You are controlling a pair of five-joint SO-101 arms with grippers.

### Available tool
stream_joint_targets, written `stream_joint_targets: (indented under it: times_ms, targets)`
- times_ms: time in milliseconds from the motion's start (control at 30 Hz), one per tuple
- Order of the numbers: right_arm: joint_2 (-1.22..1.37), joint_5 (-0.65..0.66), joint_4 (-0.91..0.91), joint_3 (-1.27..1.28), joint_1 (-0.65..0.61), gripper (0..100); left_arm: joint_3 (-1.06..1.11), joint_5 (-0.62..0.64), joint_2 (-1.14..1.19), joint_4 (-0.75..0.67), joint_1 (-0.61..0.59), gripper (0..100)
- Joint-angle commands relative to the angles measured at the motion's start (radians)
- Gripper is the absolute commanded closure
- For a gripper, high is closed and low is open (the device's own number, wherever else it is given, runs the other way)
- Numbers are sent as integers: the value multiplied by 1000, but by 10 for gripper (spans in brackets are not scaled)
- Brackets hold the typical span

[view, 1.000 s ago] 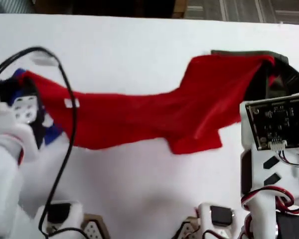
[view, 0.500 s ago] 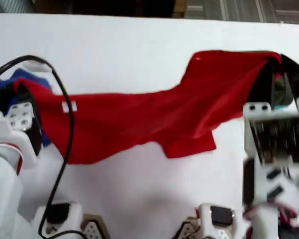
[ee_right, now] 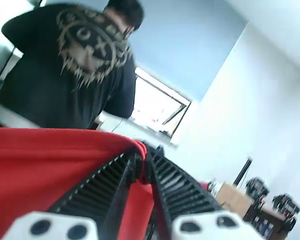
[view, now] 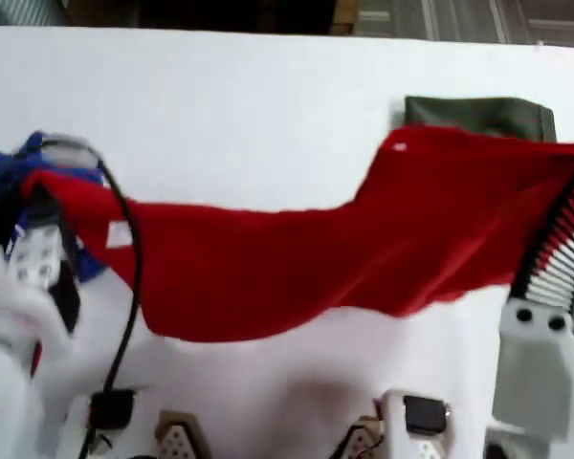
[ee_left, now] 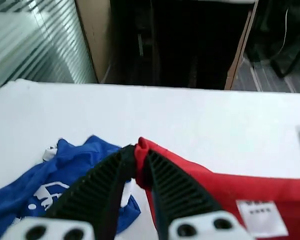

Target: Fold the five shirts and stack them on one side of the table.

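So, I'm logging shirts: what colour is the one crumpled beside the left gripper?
A blue shirt with white print; clearest in the left wrist view.

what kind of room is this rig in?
Probably an office or an office-style lab. A white table holds the red shirt. A striped glass partition and a wooden panel stand just past its far edge.
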Motion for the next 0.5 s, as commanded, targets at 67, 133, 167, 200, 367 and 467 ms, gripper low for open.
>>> stream_joint_targets:
  times_ms: [67, 133, 167, 200, 367, 467]
  targets:
    - [35, 5, -4, -124, 12, 980, -4, 5, -66, 8, -11, 975]
    - [39, 38, -28, -152, 12, 980, -2, 9, -71, 8, -11, 975]
    - [41, 69, -53, -149, 12, 980, -2, 9, -71, 8, -11, 975]
    - [44, 89, -81, -146, 12, 980, -2, 9, -71, 6, -11, 975]
    - [54, 106, -64, -152, 8, 980, -8, 11, -77, 8, -11, 975]
    - [51, 74, -5, -155, 5, 980, -13, 11, -80, 9, -12, 975]
